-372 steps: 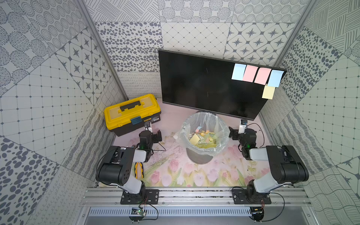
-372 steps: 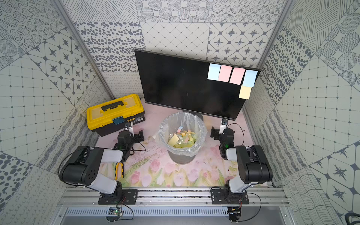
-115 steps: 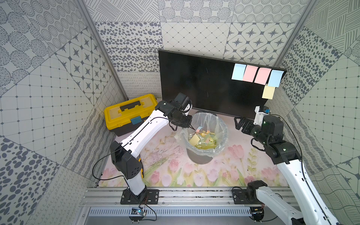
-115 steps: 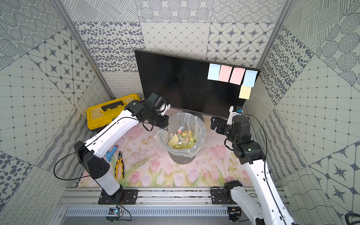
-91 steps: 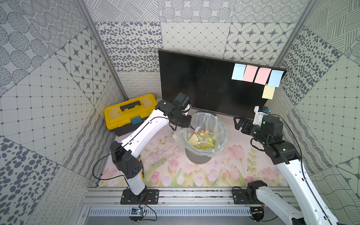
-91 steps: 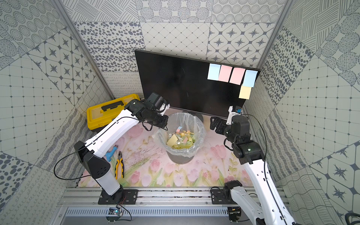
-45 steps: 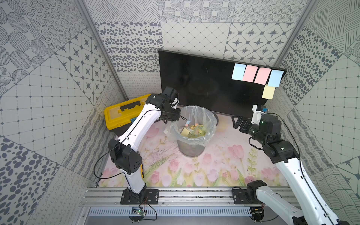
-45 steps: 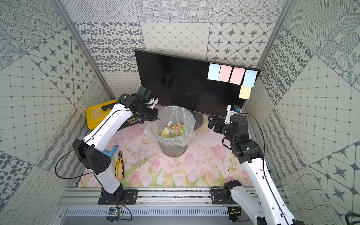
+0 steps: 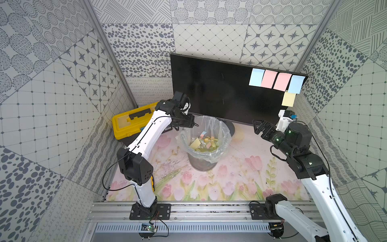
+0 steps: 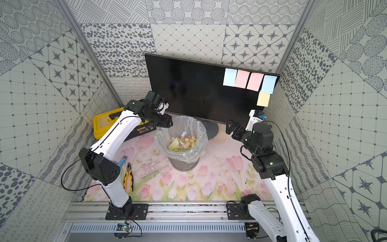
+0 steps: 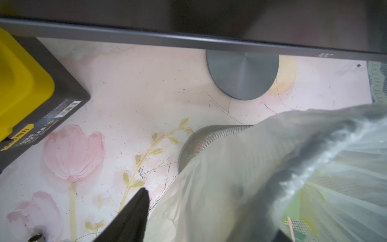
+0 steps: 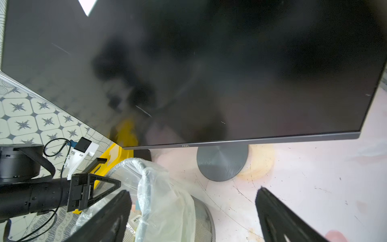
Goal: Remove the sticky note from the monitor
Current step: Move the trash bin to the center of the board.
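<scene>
Sticky note [image 9: 288, 99], yellow, well above right pincer [image 9: 256, 127]

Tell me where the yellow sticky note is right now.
In both top views the yellow sticky note sits near the monitor's edge on the robot's right, directly below the last blue note in the top row.
</scene>
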